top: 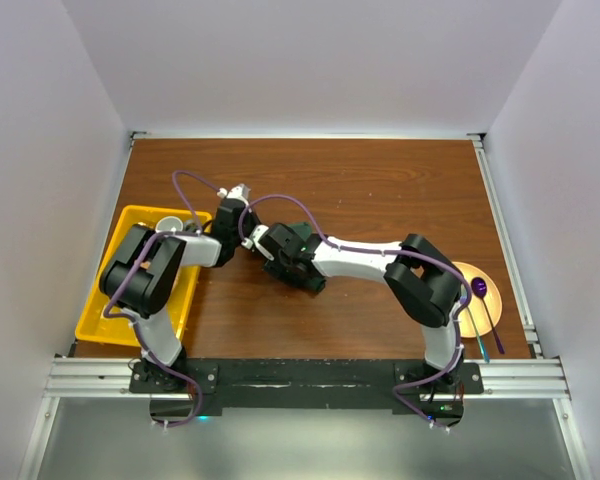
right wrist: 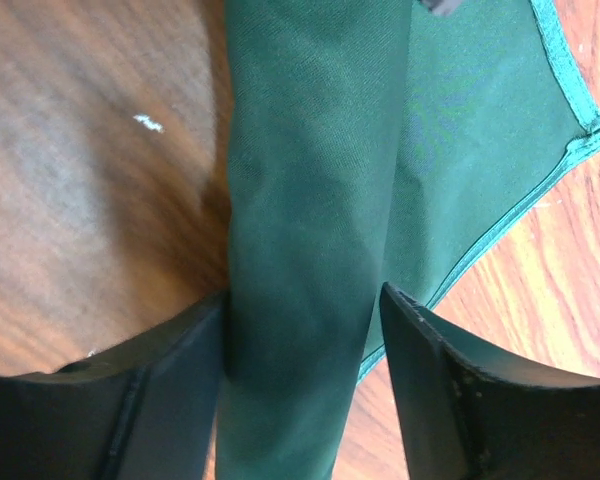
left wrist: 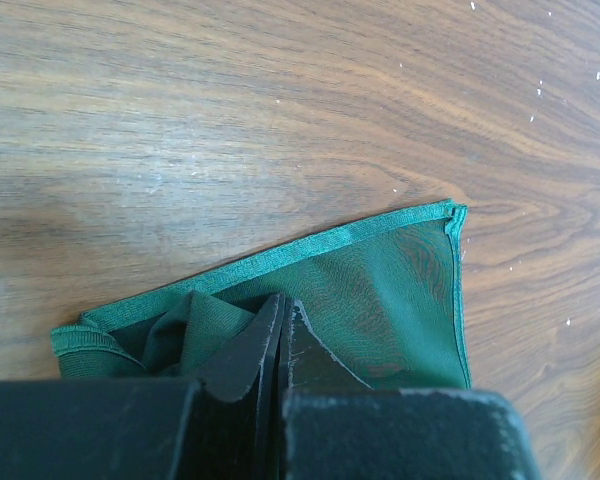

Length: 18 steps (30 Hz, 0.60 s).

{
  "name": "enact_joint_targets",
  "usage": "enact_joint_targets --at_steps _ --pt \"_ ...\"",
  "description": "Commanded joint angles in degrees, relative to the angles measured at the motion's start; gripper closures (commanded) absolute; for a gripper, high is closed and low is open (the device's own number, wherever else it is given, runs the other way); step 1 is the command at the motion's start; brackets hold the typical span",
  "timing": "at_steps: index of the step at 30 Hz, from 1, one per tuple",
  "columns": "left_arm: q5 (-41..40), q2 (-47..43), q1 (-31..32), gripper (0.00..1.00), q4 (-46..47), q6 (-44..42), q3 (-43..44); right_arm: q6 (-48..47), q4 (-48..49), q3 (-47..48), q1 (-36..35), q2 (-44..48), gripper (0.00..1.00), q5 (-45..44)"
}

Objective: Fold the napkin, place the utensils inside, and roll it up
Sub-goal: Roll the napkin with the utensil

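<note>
The green napkin [left wrist: 380, 290] lies on the wooden table, one hemmed corner flat and the rest bunched into a roll [right wrist: 305, 200]. My left gripper [left wrist: 283, 305] is shut, its tips resting against the cloth next to a raised fold; no cloth shows between them. My right gripper [right wrist: 303, 295] is open astride the roll. Its left finger [right wrist: 185, 350] touches the roll and its right finger [right wrist: 430, 350] stands a little off it. In the top view the arms hide the napkin. The utensils [top: 480, 340], thin sticks and a purple spoon [top: 480, 288], lie at the far right.
An orange plate [top: 463, 272] sits at the right edge under the spoon. A yellow tray [top: 130, 225] holding a white cup [top: 168, 224] stands at the left. Both arms meet over the middle of the table [top: 380, 190].
</note>
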<state>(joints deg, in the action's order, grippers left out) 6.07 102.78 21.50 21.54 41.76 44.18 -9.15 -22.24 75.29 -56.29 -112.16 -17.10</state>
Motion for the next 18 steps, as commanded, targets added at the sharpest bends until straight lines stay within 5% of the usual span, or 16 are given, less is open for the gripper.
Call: enact_joint_targets --at_steps 1,8,13,15,18 --pt "0.44 3.39 -0.23 1.0 -7.83 -2.21 0.37 -0.26 4.83 -2.16 -0.22 -0.52 0.4 -4.17" --pt "1.32 4.44 -0.23 1.0 -8.18 -2.47 1.34 0.88 6.07 -4.27 -1.01 0.1 0.42 -4.34" --pt "2.11 4.1 -0.23 1.0 -9.23 -3.87 2.83 3.52 5.37 -3.83 -0.66 -1.22 0.67 -2.41" --pt "2.28 3.48 -0.23 1.0 -10.02 -4.31 3.71 5.79 5.1 -3.48 -0.31 -1.31 0.89 0.39" --pt "2.72 1.55 -0.31 1.0 -11.25 -5.1 4.85 8.69 5.45 -3.74 0.83 -1.4 1.0 6.54"
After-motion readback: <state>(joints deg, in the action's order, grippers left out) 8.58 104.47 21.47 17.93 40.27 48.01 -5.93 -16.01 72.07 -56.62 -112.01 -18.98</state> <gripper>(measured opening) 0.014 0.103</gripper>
